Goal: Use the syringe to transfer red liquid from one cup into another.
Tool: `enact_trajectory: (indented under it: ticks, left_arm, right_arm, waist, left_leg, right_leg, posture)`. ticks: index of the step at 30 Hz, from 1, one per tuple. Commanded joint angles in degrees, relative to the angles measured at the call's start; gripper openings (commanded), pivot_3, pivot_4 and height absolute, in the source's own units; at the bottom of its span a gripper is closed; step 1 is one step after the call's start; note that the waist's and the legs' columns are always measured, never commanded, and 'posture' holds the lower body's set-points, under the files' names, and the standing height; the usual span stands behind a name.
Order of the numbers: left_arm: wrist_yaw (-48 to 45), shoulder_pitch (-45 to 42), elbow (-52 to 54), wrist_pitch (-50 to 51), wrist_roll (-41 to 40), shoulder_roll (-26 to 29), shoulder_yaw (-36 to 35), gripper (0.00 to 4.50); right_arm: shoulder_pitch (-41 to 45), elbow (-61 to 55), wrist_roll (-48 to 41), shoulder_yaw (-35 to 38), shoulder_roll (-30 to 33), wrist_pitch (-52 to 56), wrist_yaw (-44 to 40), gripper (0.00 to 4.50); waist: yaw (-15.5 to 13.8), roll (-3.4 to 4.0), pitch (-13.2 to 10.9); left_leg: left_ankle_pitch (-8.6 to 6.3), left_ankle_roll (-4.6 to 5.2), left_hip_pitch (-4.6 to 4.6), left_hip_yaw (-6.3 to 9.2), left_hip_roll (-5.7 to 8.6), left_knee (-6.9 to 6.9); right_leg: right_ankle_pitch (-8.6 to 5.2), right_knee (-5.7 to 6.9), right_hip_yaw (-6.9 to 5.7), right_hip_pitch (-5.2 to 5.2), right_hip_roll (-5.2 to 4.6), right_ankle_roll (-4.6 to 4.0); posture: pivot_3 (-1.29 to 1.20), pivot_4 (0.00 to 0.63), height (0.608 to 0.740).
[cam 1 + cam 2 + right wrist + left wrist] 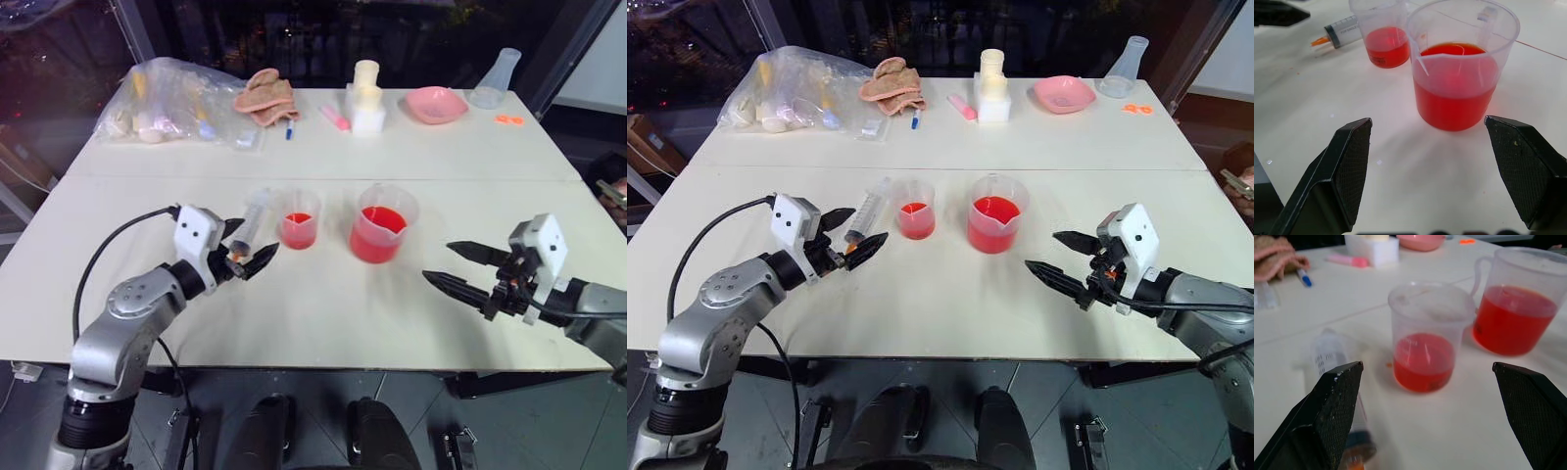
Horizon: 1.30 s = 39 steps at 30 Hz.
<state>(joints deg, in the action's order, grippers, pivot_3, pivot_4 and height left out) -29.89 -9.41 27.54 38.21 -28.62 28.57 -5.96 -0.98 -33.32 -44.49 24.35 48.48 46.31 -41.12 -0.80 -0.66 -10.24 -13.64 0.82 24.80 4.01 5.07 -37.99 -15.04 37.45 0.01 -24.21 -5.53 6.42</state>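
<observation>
Left wrist view: syringe (1334, 377) flat on desk (1459, 431) beside one jaw of wide-open left gripper (247, 257), unheld. Right gripper (460, 266) wide, empty. Pickup pending; needs closing around barrel.

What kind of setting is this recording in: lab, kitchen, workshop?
Probably a makeshift lab bench: a white table carries a syringe, two clear measuring cups of red liquid and a conical flask. Dark glass behind suggests night.

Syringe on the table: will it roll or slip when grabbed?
The syringe lies flat on its round barrel, so it probably rolls if nudged. Smooth clear plastic may slip between hard fingers. It looks empty, so likely light.
</observation>
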Motion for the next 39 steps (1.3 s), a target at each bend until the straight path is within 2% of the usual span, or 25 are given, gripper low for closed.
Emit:
enact_trajectory:
  ticks: [1, 18, 26, 30, 35, 39]
  left_arm:
    - [0.5, -0.1, 3.8, 1.1, -2.3, 0.3, -1.8, 4.48]
    - [1.9, 2.1, 8.2, 3.1, -4.8, 1.4, -1.2, 4.48]
    - [2.0, 0.2, 7.9, 6.2, -7.0, 1.8, -0.7, 4.48]
    - [0.5, -4.9, 6.8, 7.0, -7.5, 4.1, -0.5, 4.48]
    - [6.1, -19.7, 1.7, 17.6, -12.5, 2.4, -1.9, 4.48]
    - [13.7, -33.0, -3.6, 28.2, -10.2, -0.1, 0.9, 4.48]
  right_arm:
    - [1.0, -0.6, -1.1, 0.9, 0.9, 0.0, -0.1, 3.85]
    - [4.8, 3.5, -0.4, -2.4, 3.8, -0.3, -4.4, 3.85]
    - [7.3, 6.0, 0.1, -2.9, 5.1, -0.3, -6.0, 3.85]
    - [8.9, 6.6, -0.8, -3.5, 4.9, 1.1, -6.1, 3.85]
    - [12.1, 8.6, -0.2, -5.0, 5.6, 1.2, -7.3, 3.85]
    - [16.2, 9.6, -0.8, -6.6, 6.9, 1.8, -9.4, 3.85]
  waist:
    - [0.0, 0.00, 0.0]
    - [0.0, 0.01, 0.0]
    - [0.0, 0.01, 0.0]
    - [0.0, 0.01, 0.0]
    - [-0.1, 0.01, 0.0]
    - [0.0, -0.02, 0.0]
  left_leg:
    - [0.00, 0.00, 0.00, 0.00, 0.00, 0.00]
    - [0.00, 0.00, -0.04, 0.00, 0.00, 0.00]
    - [0.00, 0.00, -0.04, 0.00, 0.00, 0.01]
    - [0.00, 0.00, -0.05, 0.00, 0.00, 0.01]
    - [0.00, 0.01, -0.05, 0.01, 0.02, -0.02]
    - [-0.02, 0.05, -0.06, 0.01, 0.04, -0.02]
  right_leg:
    - [0.00, 0.00, 0.00, 0.00, 0.00, 0.00]
    - [-0.01, -0.03, 0.00, 0.05, -0.01, -0.01]
    - [-0.01, -0.03, 0.00, 0.06, 0.00, -0.01]
    - [-0.01, -0.03, 0.00, 0.07, 0.00, -0.01]
    - [0.00, -0.05, -0.05, 0.12, 0.01, 0.00]
    - [0.04, -0.08, -0.06, 0.13, 0.05, 0.08]
  posture:
    - [0.00, 0.150, 0.740]
    - [0.00, 0.150, 0.740]
    - [0.00, 0.150, 0.740]
    - [0.00, 0.150, 0.740]
    - [0.00, 0.150, 0.740]
    - [0.00, 0.150, 0.740]
